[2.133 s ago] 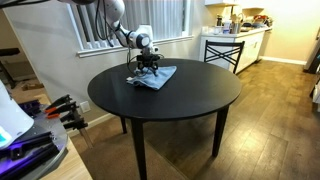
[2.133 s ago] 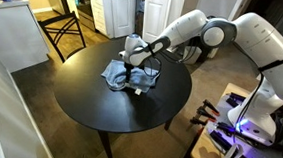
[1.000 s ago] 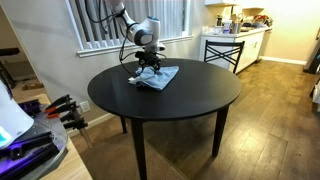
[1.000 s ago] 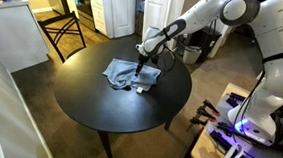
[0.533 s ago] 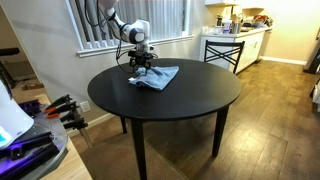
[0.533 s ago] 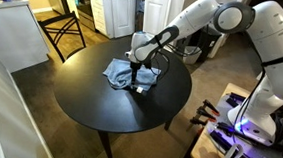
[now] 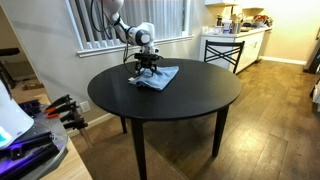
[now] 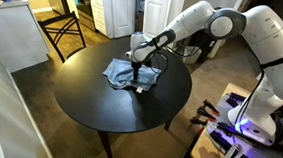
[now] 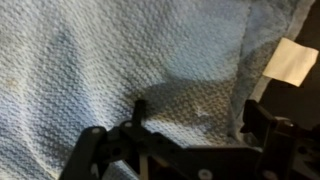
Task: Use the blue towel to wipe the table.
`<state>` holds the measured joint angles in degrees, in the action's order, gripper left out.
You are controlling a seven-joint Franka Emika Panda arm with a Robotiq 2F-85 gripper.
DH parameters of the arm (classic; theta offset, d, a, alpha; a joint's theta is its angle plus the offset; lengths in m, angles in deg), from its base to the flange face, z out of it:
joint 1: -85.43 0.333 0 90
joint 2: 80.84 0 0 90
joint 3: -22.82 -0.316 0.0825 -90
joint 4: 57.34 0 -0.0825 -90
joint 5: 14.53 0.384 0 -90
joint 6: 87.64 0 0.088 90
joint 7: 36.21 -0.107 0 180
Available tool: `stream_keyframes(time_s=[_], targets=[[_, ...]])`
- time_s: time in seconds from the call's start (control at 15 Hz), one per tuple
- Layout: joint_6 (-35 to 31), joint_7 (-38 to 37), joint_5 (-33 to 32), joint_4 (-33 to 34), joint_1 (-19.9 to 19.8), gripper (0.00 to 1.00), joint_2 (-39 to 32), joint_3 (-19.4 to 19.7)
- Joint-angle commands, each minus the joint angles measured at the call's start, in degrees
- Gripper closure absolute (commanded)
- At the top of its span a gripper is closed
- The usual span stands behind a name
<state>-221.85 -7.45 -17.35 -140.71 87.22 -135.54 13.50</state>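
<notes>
A crumpled blue towel lies at the far side of the round black table, and both show in both exterior views, towel and table. My gripper is down on the towel's edge. In the wrist view the towel fills the frame. The gripper has its two fingers spread apart with the weave between them, gripping nothing. A white tag shows at the towel's corner.
A wall with window blinds stands behind the table. A black chair and kitchen counter are at the back. The chair stands beyond the table. Clamps and tools lie on a bench beside it.
The arm has moved a little above the towel, keeping much the same pose. The gripper has stayed low on the towel's edge, shifting only slightly. The towel has hardly moved.
</notes>
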Motion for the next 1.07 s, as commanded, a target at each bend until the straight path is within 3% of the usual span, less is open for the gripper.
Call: stream_keyframes(time_s=[0.0,1.0], targets=[[2.53,-0.93,-0.92,2.59,-1.09,0.0,-1.66,1.19],[0.23,-2.68,0.66,-0.81,-10.48,0.0,2.32,5.06]])
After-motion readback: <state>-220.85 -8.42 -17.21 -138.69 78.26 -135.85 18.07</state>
